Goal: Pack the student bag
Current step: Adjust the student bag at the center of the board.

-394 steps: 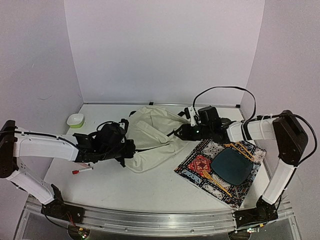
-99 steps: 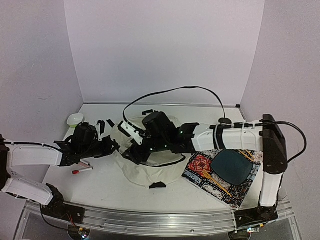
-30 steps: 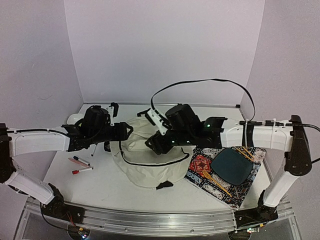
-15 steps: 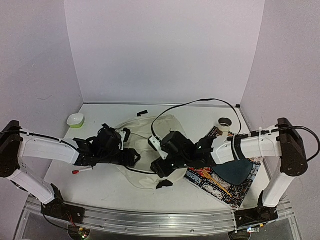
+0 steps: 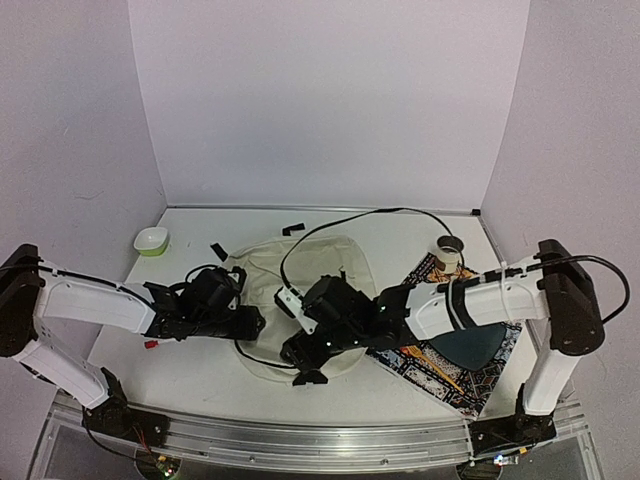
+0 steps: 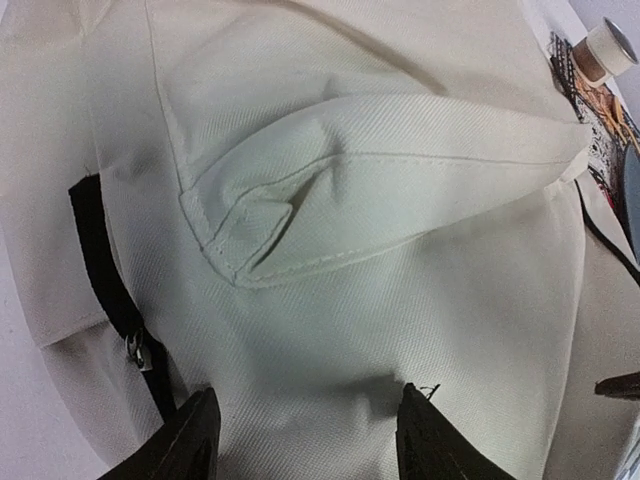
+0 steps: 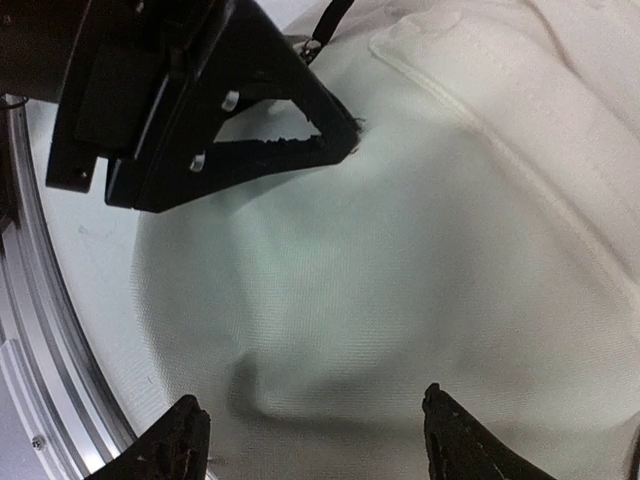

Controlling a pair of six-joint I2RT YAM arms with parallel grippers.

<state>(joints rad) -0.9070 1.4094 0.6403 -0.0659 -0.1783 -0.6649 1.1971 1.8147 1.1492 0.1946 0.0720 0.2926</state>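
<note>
The cream student bag [image 5: 335, 262] lies flat on the worktop [image 5: 200, 375] beneath the left hand [image 6: 305, 420] and right hand [image 7: 310, 420], both with fingers apart on its fabric, and its long axis runs away from them toward the back wall.

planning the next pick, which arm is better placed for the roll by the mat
Probably right. The roll stands on the right, near that arm's forearm, and the right gripper is open over the bag. The left gripper sits across the bag, farther off.
</note>
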